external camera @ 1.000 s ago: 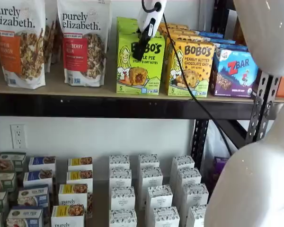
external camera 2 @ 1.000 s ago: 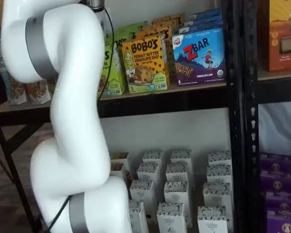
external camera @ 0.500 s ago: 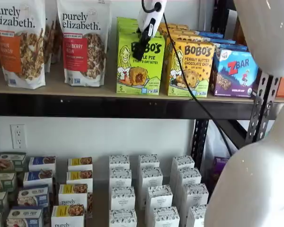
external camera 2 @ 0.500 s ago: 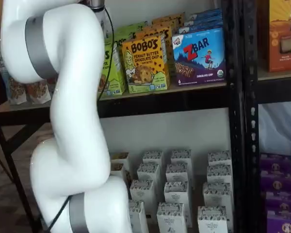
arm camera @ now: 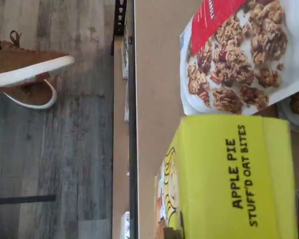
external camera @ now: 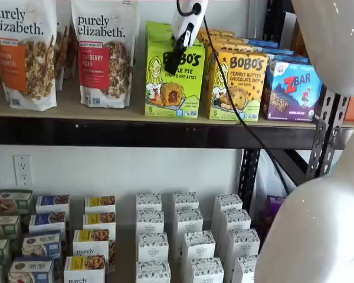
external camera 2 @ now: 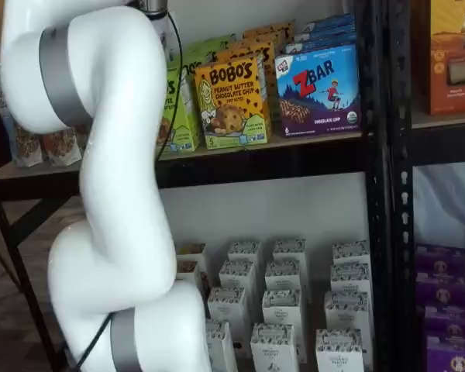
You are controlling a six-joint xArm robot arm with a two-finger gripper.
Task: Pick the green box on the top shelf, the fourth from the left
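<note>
- One green box (external camera: 174,79) stands on the top shelf (external camera: 135,131), at 9 o'clock of one yellow Bobo's box (external camera: 237,85).
- One gripper (external camera: 173,62) overlaps the green box's front; grip state cannot be told.
- Two granola bags (external camera: 103,53), one ZBar box (external camera: 293,91) in a shelf view.

A plain white wall (external camera: 183,168) stands behind the black steel shelving, with a white power outlet (external camera: 22,170) set low on it, below the shelf board. A black perforated upright (external camera 2: 378,155) rises just right of the outlet's wall span. In the wrist view the floor (arm camera: 50,149) is grey wood-look plank, and a tan shoe with a white sole (arm camera: 27,64) rests on it. Light is even and soft.
</note>
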